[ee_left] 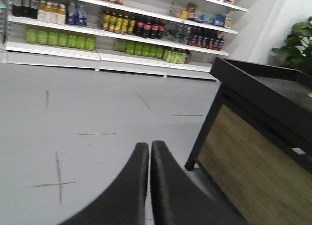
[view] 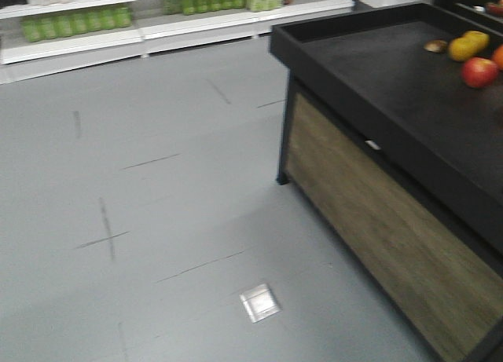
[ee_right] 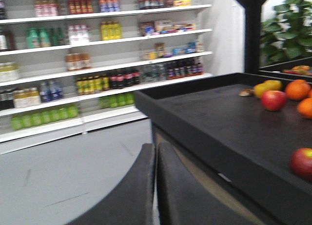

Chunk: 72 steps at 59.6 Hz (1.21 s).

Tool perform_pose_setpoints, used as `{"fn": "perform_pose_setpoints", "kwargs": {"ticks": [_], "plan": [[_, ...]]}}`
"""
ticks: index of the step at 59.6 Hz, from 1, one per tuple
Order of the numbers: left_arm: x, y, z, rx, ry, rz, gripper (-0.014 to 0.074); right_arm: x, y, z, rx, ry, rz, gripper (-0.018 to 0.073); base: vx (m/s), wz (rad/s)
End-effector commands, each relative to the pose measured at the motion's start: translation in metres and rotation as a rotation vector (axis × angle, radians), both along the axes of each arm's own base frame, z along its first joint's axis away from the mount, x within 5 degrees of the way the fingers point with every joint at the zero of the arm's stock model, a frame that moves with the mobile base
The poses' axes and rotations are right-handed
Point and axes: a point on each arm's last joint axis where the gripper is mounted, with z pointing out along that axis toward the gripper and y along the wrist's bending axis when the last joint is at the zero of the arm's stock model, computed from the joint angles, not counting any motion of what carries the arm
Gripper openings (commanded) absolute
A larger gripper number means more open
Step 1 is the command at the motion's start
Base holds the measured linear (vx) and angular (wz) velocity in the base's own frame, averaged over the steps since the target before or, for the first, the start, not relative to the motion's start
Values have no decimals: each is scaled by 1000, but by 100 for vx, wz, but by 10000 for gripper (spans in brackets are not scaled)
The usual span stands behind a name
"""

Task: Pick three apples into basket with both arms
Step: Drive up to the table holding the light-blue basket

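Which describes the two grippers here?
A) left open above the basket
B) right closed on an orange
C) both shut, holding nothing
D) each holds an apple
C: in both wrist views the fingers of the left gripper and right gripper meet with nothing between them; the apples lie untouched on the black table.

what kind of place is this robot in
Probably a supermarket, or a mock-up of one: white shelves lined with bottled drinks, and a black display counter carrying loose apples and oranges.
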Motion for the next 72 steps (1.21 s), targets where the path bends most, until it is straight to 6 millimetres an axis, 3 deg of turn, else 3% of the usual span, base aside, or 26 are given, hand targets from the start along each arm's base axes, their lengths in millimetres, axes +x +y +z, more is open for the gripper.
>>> {"fn": "perform_pose_setpoints", "kwargs": {"ticks": [1, 72], "plan": [[-2, 0, 16, -1, -113, -2, -6, -1, 1, 2, -6, -65, 13, -4, 16, -58], [-2, 0, 16, -1, -113, -2, -6, -1, 1, 2, -6, -65, 13, -4, 13, -52]]}}
